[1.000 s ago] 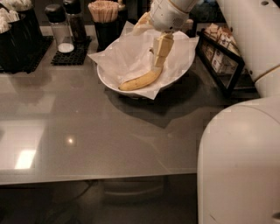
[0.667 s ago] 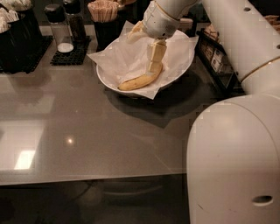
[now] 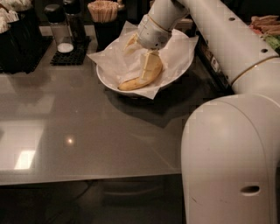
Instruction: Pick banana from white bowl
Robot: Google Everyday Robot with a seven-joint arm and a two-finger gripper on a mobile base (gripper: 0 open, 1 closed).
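Curved yellow banana [image 3: 131,83] lying in wide paper-lined white bowl [image 3: 104,80] near worktop's far edge, two-finger gripper [image 3: 136,61] above, jaws released, one pale finger touching banana, glossy grey worktop [image 3: 78,140] open toward near-left corner.

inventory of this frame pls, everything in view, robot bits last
banana: one, yellow, lying in the white bowl.
white bowl: one, white, back centre of the table.
paper liner: one, white, crinkled, inside the bowl, corners over the rim.
table: one, glossy grey, fills the foreground.
clear shaker: one, dark lid, white contents, back left on a mat.
black mats: two, black, back left.
cup of sticks: one, tan sticks in a dark cup, behind the bowl.
black bins: dark, far left, count unclear.
packets: mixed colours, back right, count unclear.
arm: one, white, reaching from the right foreground to the bowl.
gripper: one, pale yellow, down in the bowl at the banana.
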